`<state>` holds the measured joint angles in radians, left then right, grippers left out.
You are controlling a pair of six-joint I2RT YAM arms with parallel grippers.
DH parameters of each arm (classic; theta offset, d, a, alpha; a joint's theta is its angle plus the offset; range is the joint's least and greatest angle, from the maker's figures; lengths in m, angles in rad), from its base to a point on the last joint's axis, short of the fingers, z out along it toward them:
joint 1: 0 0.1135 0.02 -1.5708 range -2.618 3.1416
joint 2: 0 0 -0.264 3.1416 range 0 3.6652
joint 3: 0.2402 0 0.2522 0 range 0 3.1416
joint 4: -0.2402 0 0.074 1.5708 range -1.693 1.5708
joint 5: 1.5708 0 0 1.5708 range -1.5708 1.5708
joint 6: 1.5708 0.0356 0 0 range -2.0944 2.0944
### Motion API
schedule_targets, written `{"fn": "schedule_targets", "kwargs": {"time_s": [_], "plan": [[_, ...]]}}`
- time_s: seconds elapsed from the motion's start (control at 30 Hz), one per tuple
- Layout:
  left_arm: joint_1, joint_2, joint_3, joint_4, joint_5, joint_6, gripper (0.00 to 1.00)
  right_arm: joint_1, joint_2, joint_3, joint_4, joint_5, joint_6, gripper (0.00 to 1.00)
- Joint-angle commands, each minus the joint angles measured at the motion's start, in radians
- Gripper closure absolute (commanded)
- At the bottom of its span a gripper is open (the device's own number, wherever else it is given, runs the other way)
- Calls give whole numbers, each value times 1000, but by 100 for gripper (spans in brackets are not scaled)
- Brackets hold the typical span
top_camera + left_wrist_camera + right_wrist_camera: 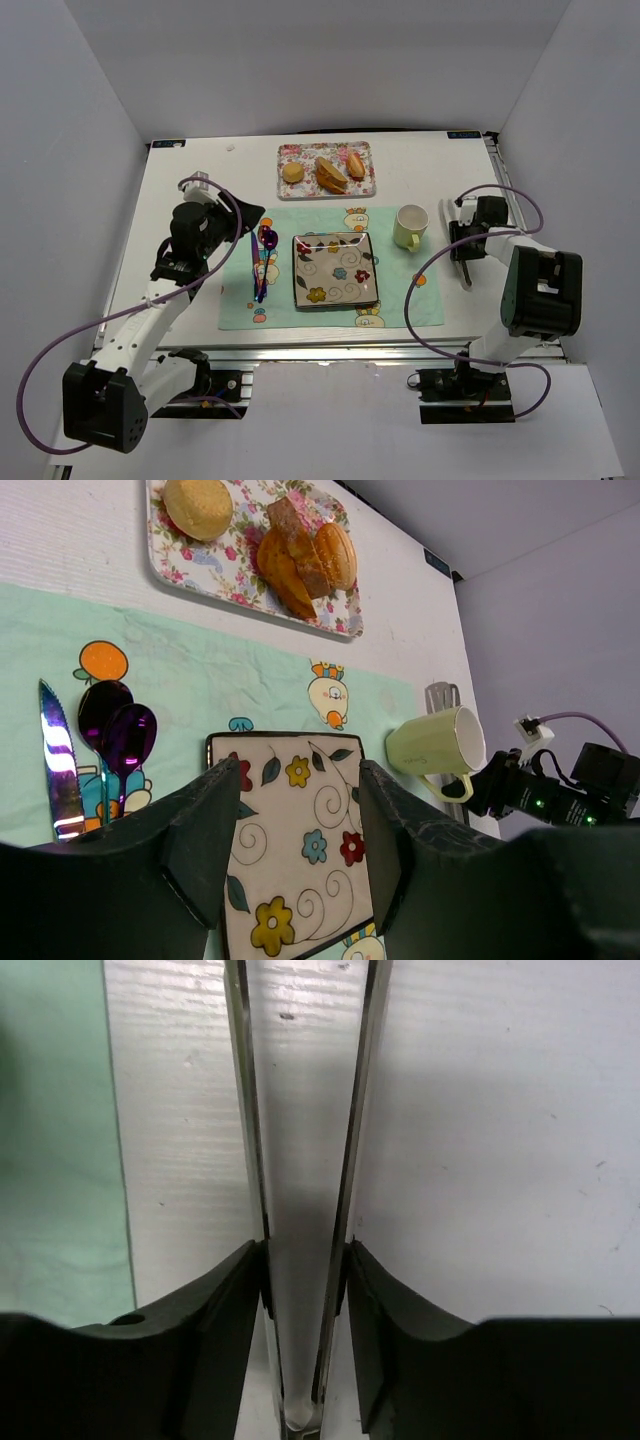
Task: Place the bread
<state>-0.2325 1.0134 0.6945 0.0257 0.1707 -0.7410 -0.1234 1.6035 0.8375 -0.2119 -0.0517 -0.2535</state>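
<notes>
The bread, two toasted golden-brown slices (330, 176), lies on a floral tray (300, 155) at the back of the table, between a pale bun (292, 172) and an oblong roll (356, 165). The slices also show in the left wrist view (287, 565). The flowered square plate (335, 270) sits on the green placemat and holds nothing. My left gripper (250, 222) is open and empty, left of the plate; the plate (300, 810) shows between its fingers. My right gripper (305, 1250) is shut on metal tongs (352, 1140) at the table's right side, near the mug.
A pale green mug (410, 226) stands upright at the placemat's back right corner. A knife (58, 770) and purple spoons (115, 730) lie left of the plate. The green placemat (400, 300) covers the table's middle. White walls enclose the table.
</notes>
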Motion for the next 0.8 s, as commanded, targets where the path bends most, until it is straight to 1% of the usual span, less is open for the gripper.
{"fn": "schedule_targets", "kwargs": {"time_s": [0.0,0.07,0.1,0.17,0.2,0.23,0.27,0.3,0.33,0.37,0.47,0.5,0.53,0.6,0.63,0.7,0.77], "plan": [[1,-32,11,-20,-17,11,40,-7,50,23,5,-48,7,68],[1,-33,8,-20,-17,6,40,-19,61,51,-4,-62,-3,78],[1,-35,8,-20,-20,3,40,-21,58,61,-7,-63,-10,85],[-1,-41,8,-20,-22,3,40,-21,38,99,-7,-68,-52,86],[1,-42,11,-20,-20,6,40,-21,3,119,-10,-79,-70,86],[1,-42,16,-48,-22,6,40,-18,-14,144,-17,-129,-122,85],[1,-42,16,-49,-22,8,40,-12,-31,206,-24,-155,-148,85],[1,-42,17,-49,-20,8,40,7,-51,244,-47,-175,-170,82],[1,-41,17,-49,-19,9,40,16,-56,285,-66,-232,-191,79],[1,-38,17,-47,-16,9,40,28,-50,375,-92,-258,-222,77],[1,-29,19,-40,-13,8,40,102,-21,504,-155,-284,-234,71],[-1,-27,20,-38,-13,8,40,119,2,581,-173,-295,-239,68],[-1,-27,20,-38,-13,8,40,169,12,612,-190,-301,-237,67],[1,-29,22,-38,-17,8,40,212,42,669,-208,-315,-248,64],[1,-35,22,-41,-19,8,40,259,53,713,-224,-315,-265,63],[1,-38,19,-46,-23,11,40,336,85,759,-239,-318,-308,60],[1,-47,16,-49,-25,11,39,384,123,782,-256,-307,-325,59]]}}
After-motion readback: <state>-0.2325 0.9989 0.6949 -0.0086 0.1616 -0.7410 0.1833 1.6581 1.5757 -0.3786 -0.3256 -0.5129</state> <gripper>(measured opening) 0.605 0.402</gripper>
